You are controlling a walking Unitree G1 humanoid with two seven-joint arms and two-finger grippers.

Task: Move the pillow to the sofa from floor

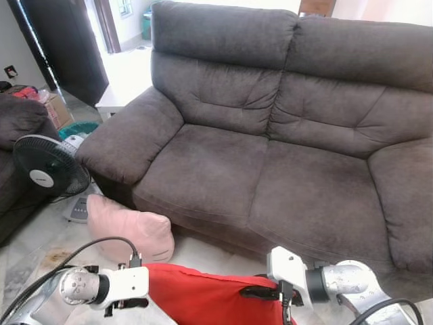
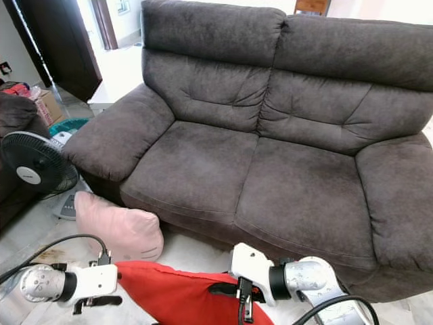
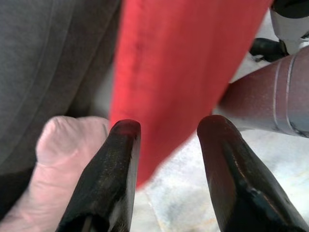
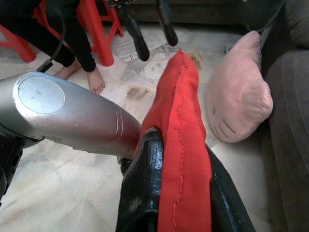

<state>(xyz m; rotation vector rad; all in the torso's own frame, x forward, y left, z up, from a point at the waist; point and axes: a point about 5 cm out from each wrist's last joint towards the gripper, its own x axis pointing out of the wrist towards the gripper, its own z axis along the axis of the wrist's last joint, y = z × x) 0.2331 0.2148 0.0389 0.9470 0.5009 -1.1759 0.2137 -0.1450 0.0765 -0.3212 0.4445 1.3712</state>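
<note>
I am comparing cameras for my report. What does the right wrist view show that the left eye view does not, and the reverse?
Right wrist view alone: a person's bare foot on the marble floor beside red plastic furniture legs, and the right gripper clamped on the flat red fabric pillow.

Left eye view alone: the cardboard box.

Both: the red pillow, the pink cat-face cushion, the dark grey sofa, the left gripper.

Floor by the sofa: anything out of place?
Yes. A pink pillow lies on the floor against the sofa base, beside a fan. The right claw is shut on a red pillow; the left claw is open at its other edge.
</note>
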